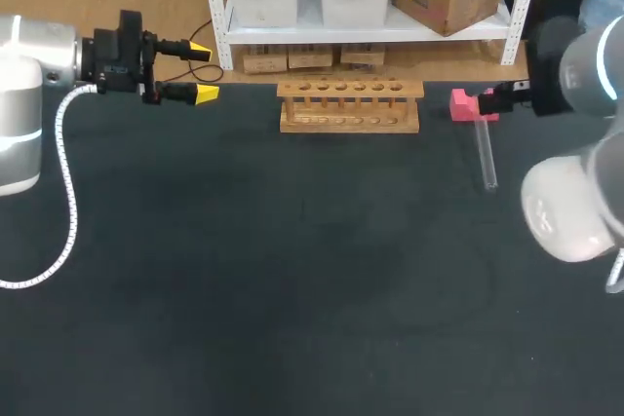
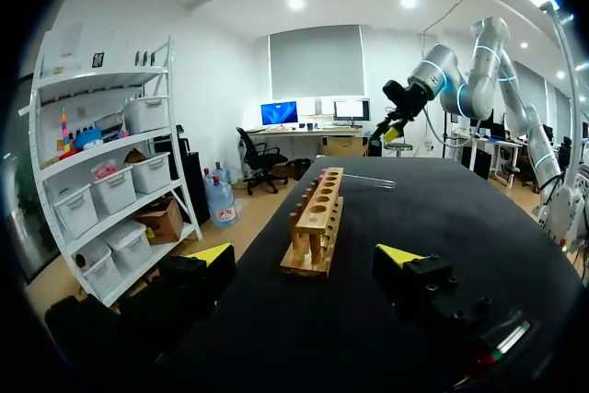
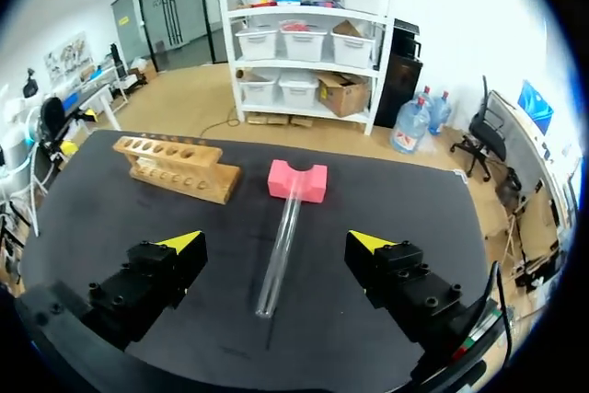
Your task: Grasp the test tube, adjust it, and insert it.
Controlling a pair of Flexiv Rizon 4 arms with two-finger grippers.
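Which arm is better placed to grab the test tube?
Right. The test tube lies ahead of the right gripper, between its open fingers; the left gripper is away beyond the wooden rack.

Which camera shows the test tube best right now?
Right wrist view: the test tube lies full length ahead of the open right gripper, one end at the pink block. Head view shows it small; left wrist view, a faint far sliver.

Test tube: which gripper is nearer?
Right. The right gripper sits over the tube, open fingers either side; the left gripper is beyond the rack's far end.
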